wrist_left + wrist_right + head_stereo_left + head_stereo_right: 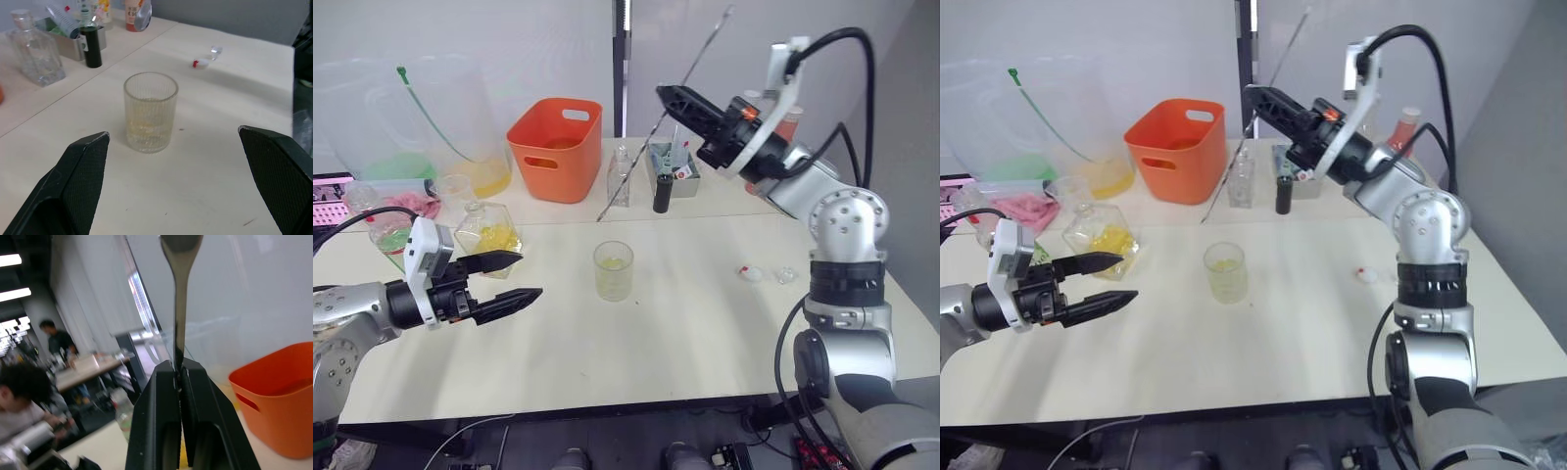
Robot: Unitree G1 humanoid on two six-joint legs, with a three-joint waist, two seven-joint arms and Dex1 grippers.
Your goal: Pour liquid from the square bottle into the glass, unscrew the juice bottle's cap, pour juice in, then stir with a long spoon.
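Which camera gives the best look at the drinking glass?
The left wrist view: the glass stands close and unobstructed between the open left claw's fingers, showing ribbed walls and some yellowish liquid. Both eye views show it smaller, mid-table.

head stereo pair looking down over the table (705,323), left wrist view close on the glass (150,111) — shared with both eyes

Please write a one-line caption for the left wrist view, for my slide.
Open left gripper faces the ribbed glass holding a little yellowish liquid on the pale table.
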